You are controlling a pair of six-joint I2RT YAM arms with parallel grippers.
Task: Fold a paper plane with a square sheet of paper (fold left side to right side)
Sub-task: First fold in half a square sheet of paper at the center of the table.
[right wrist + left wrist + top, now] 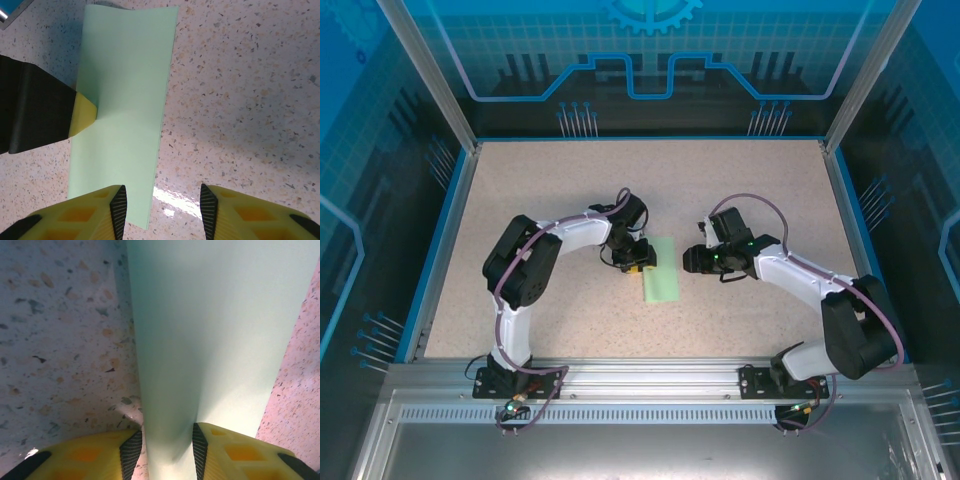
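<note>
On the left, the left claw (637,262) is part open at the edge of the square sheet of paper (661,274). Its wrist view shows the green sheet running up between the two dark pads (131,452), which stand apart, one by its edge and the other over it. The sheet lies near the middle of the worktop (570,180), between the two arms. It reads as a narrow rectangle rather than a square, and a thin double line along its right-hand long edge suggests it is already doubled over. The left claw's yellow fingertip meets it on the opposite long edge.

To the right, the right claw (160,210) is open and holds nothing. Mostly bare speckled worktop shows in the gap, and one corner of the sheet reaches just past its left finger (118,210).

The main risk is the layers sliding. If the left claw pulls or lifts while pinching so thin a sheet, the upper layer may creep, the edges will part, and the crease will set crooked. The right claw could also snag that nearby corner on closing or descending, and curl or crumple it.

Nothing here serves as a container. The sheet lies directly on the worktop.
</note>
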